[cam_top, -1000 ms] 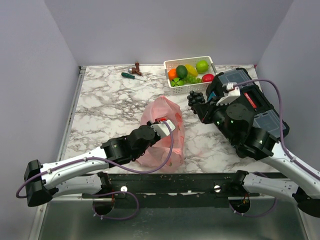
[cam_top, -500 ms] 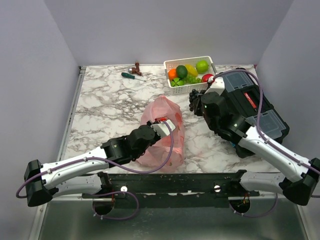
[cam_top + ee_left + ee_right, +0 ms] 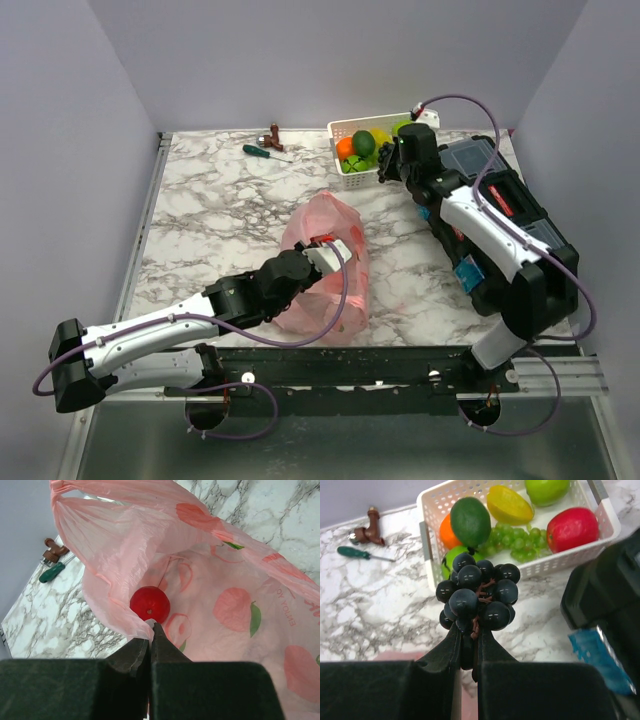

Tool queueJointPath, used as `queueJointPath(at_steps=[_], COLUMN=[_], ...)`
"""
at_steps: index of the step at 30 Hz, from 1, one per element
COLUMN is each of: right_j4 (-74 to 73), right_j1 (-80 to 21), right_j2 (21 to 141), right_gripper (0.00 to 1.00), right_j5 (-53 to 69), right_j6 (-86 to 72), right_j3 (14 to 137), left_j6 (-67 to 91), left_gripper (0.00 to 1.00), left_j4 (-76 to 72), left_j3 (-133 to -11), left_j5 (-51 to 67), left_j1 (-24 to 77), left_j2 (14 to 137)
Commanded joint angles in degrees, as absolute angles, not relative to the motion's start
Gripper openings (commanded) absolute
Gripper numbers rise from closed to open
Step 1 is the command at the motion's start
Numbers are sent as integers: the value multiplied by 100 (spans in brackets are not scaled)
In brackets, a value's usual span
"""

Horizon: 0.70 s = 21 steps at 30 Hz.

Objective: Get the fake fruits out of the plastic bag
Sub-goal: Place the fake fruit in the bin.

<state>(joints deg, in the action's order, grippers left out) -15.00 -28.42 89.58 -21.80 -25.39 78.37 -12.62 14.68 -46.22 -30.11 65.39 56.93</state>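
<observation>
1. Dark, glossy berries up front: the dark grape bunch (image 3: 477,597) is pinched low down, by its stem and bottom berries, in the right end effector (image 3: 469,636), jaws closed hard on it.
2. It hangs at the edge of the white basket (image 3: 560,565). Whether it has fully passed the wall, I cannot tell.
3. That basket is crowded: lemon (image 3: 510,502), green apple (image 3: 545,489) and green grapes (image 3: 517,540) are all in there, among others.
4. Over to the left end effector (image 3: 148,640): it is clamped on a fold of the plastic bag (image 3: 225,595), holding the mouth open. The bag lies on the marble tabletop (image 3: 220,210), well apart from the basket.
5. A red apple (image 3: 149,604) sits inside the bag, just beyond the pinched rim, so the job looks unfinished.
6. Danger one: let go too early and the bunch lands on the wall, tips back and rolls across the tabletop.
7. Danger two: the grip is low on a top-heavy cluster, so a quick swing could make it pivot or slip free.
8. Danger three: dropped onto that pile, the bunch may bounce out or knock a fruit over the side.
9. Danger four: the film is thin and slick, so a slipped pinch lets the mouth fall over the apple, and a hard tug could tear it.
</observation>
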Motion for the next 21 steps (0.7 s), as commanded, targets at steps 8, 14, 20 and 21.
queueJointPath(at_steps=[8,14,20,21], right_j4=[-1283,-1784,-1819,-1819], right_j1=[-2093,-2054,-2048,-2048], right_j2=[11590,12782,13148,13178], right_gripper=[1,7,35,40], right_j5=[-1801,-2146,-2217,-2208], right_j6=[-2299,-2096,-2039,-2019], right_j3=[10432,11808,12041,12041], left_j6=[-1248,-1283,-1283,-1283], left_gripper=[0,0,0,0], left_j4=[1333,1271,1266,1266], left_j3=[-4505,-4447,-4447,-4443], left_j5=[-2839,-2778,-2738,-2742], left_j1=[6568,6569,6572,6573], left_j2=[5595,5493,5497,5502])
